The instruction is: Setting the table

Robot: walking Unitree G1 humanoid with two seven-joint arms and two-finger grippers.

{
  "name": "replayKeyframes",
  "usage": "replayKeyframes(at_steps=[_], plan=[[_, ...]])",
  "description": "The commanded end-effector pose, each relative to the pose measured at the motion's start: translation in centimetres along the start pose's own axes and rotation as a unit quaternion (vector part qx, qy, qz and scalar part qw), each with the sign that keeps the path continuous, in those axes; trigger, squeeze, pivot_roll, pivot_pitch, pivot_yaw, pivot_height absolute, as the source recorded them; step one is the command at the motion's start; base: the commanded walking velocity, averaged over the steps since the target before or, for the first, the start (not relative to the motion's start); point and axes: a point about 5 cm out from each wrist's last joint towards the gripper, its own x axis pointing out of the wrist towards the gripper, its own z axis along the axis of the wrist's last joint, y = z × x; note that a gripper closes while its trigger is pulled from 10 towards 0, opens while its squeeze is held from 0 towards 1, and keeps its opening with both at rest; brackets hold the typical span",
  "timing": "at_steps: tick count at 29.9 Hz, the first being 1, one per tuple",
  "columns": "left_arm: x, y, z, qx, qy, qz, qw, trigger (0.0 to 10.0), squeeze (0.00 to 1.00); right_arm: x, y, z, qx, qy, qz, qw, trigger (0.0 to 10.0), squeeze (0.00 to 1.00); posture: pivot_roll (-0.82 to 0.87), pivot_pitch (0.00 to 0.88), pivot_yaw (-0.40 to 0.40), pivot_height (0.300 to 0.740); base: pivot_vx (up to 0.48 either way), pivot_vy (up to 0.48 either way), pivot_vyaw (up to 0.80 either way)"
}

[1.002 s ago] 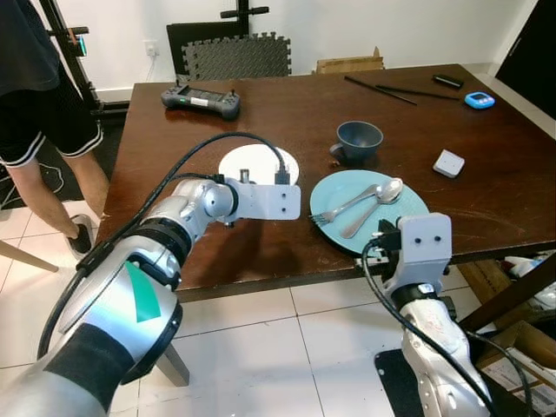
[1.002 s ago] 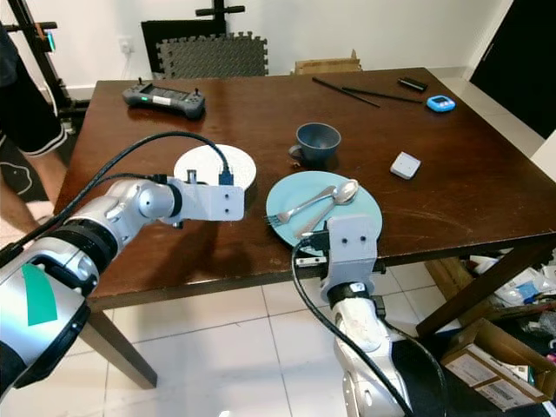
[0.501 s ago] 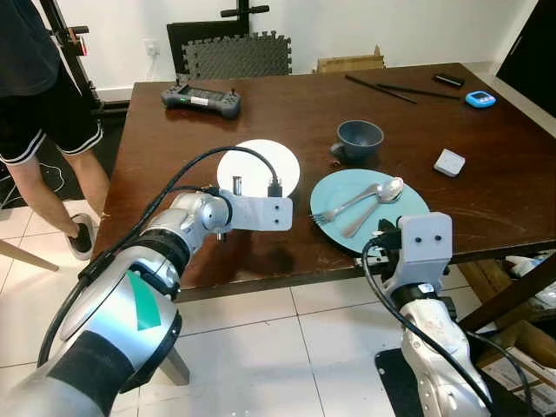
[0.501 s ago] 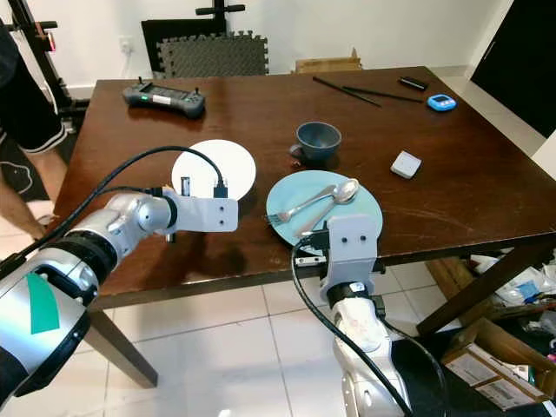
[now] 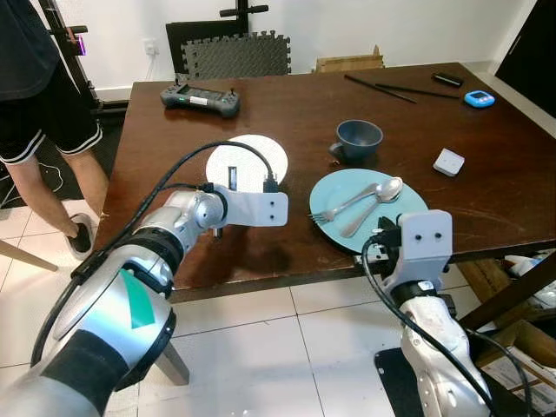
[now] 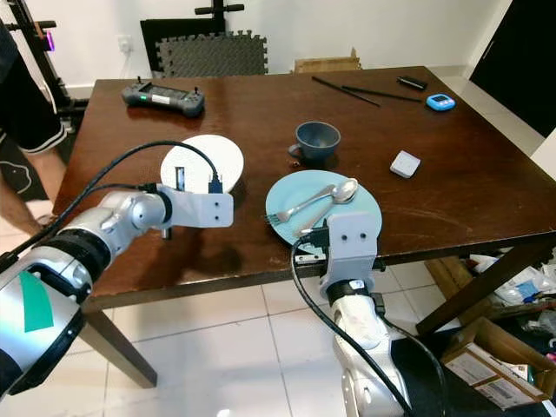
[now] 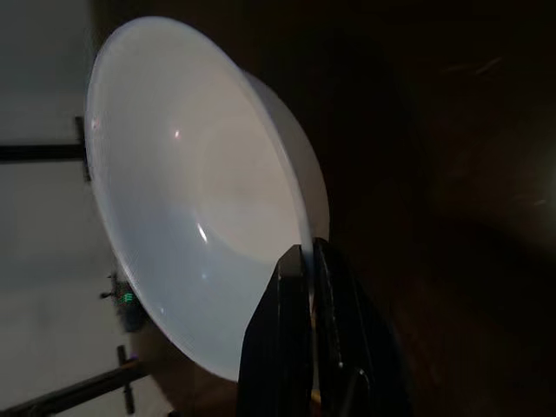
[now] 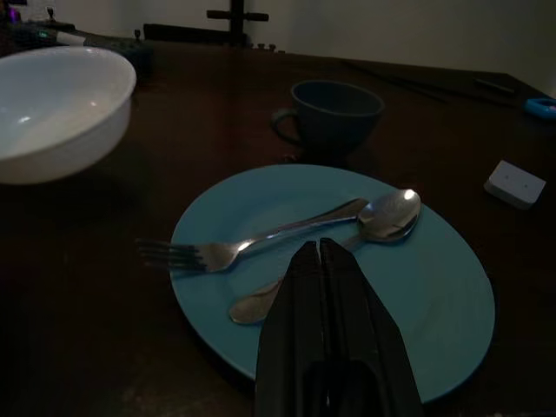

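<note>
On the near left part of the dark table (image 5: 486, 187), we hold the white bowl (image 5: 248, 163) by its rim with the left gripper (image 7: 304, 261) — the two black fingers pinch the rim edge between them, which lets us carry the bowl without reaching inside it. The bowl sits well left of the blue plate (image 5: 408, 204), where the fork (image 5: 346, 207) and spoon (image 5: 373, 204) lie crossed. The right gripper (image 8: 320, 252) rests at the plate's near edge, fingers pressed together and empty — clear of the bowl's path, as we judge it.
</note>
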Motion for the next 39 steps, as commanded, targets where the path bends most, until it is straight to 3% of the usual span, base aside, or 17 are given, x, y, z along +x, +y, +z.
replayKeyframes(at_steps=[1, 3, 5, 6, 8, 11, 14, 22, 28, 32, 33, 34, 35, 37, 38, 39], plan=[[-0.5, 1.9, 0.0, -0.014, -0.016, 0.049, 0.999, 10.0, 0.00, -0.1, -0.1, -0.3, 0.003, 0.005, -0.002, 1.000, 10.0, 0.00, -0.05, 0.250, 0.044, 0.740, 0.000, 0.000, 0.00], [-1.0, 3.3, 0.0, -0.024, -0.032, 0.075, 0.996, 10.0, 0.00, 0.1, -0.1, -0.1, 0.005, 0.001, 0.000, 1.000, 10.0, 0.00, -0.05, 0.247, 0.038, 0.740, 0.000, 0.000, 0.00], [-1.2, 3.4, 0.0, -0.021, -0.043, 0.061, 0.997, 10.0, 0.00, 0.2, 0.0, 0.1, 0.006, -0.002, 0.002, 1.000, 10.0, 0.00, -0.04, 0.245, 0.042, 0.740, 0.000, 0.000, 0.00], [-1.3, 3.4, 0.0, -0.018, -0.050, 0.050, 0.997, 10.0, 0.00, 0.3, 0.1, 0.2, 0.007, -0.004, 0.003, 1.000, 10.0, 0.00, -0.04, 0.245, 0.042, 0.740, 0.000, 0.000, 0.00], [-3.3, 2.2, -1.9, -0.022, -0.082, -0.060, 0.995, 10.0, 0.00, 0.7, 0.3, 0.8, 0.012, -0.016, 0.007, 1.000, 10.0, 0.00, -0.03, 0.234, 0.047, 0.740, 0.000, 0.000, 0.00], [-4.2, 2.0, -2.6, -0.015, -0.085, -0.082, 0.993, 10.0, 0.00, 0.8, 0.3, 0.9, 0.014, -0.018, 0.006, 1.000, 10.0, 0.00, -0.02, 0.233, 0.047, 0.740, 0.000, 0.000, 0.00], [-6.5, 2.7, -3.5, -0.007, -0.083, -0.089, 0.993, 10.0, 0.00, 1.1, 0.5, 0.7, 0.017, -0.018, 0.013, 1.000, 10.0, 0.00, 0.03, 0.225, 0.049, 0.740, 0.000, 0.000, 0.00], [-7.9, 2.0, -1.9, -0.010, -0.132, -0.101, 0.986, 10.0, 0.00, 1.3, 1.0, 0.5, 0.023, -0.017, 0.016, 0.999, 10.0, 0.00, 0.05, 0.214, 0.052, 0.740, 0.000, 0.000, 0.00], [-9.1, 0.6, -0.6, -0.019, -0.165, -0.147, 0.975, 10.0, 0.00, 1.3, 0.8, 0.4, 0.023, -0.018, 0.013, 0.999, 10.0, 0.00, 0.05, 0.208, 0.063, 0.740, 0.000, 0.000, 0.00], [-8.8, 0.1, -0.7, -0.016, -0.151, -0.142, 0.978, 10.0, 0.00, 1.6, 1.1, 1.1, 0.033, -0.031, 0.032, 0.998, 10.0, 0.00, 0.05, 0.207, 0.062, 0.740, 0.000, 0.000, 0.00], [-8.6, 0.2, -0.8, -0.024, -0.145, -0.140, 0.979, 10.0, 1.00, 1.6, 2.0, 2.1, 0.044, -0.049, 0.074, 0.995, 10.0, 0.00, 0.05, 0.209, 0.062, 0.740, 0.000, 0.000, 0.00], [-8.6, 0.2, -0.8, -0.024, -0.145, -0.140, 0.979, 10.0, 1.00, 1.6, 2.0, 2.1, 0.044, -0.049, 0.074, 0.995, 10.0, 0.00, 0.05, 0.209, 0.062, 0.740, 0.000, 0.000, 0.00], [-8.1, 0.4, -0.8, -0.030, -0.143, -0.148, 0.978, 10.0, 1.00, 1.7, 4.2, 3.7, 0.055, -0.074, 0.141, 0.986, 10.0, 0.00, 0.04, 0.209, 0.064, 0.740, 0.000, 0.000, 0.00], [-8.1, 0.4, -0.8, -0.030, -0.143, -0.148, 0.978, 10.0, 1.00, 1.7, 4.2, 3.7, 0.055, -0.074, 0.141, 0.986, 10.0, 0.00, 0.04, 0.209, 0.064, 0.740, 0.000, 0.000, 0.00], [-7.6, 0.2, -0.9, -0.034, -0.140, -0.159, 0.977, 10.0, 1.00, 1.7, 5.2, 4.3, 0.054, -0.085, 0.170, 0.980, 10.0, 0.00, 0.04, 0.209, 0.063, 0.740, 0.000, 0.000, 0.00], [-7.6, 0.2, -0.9, -0.034, -0.140, -0.159, 0.977, 10.0, 1.00, 1.7, 5.2, 4.3, 0.054, -0.085, 0.170, 0.980, 10.0, 0.00, 0.04, 0.209, 0.063, 0.740, 0.000, 0.000, 0.00]])
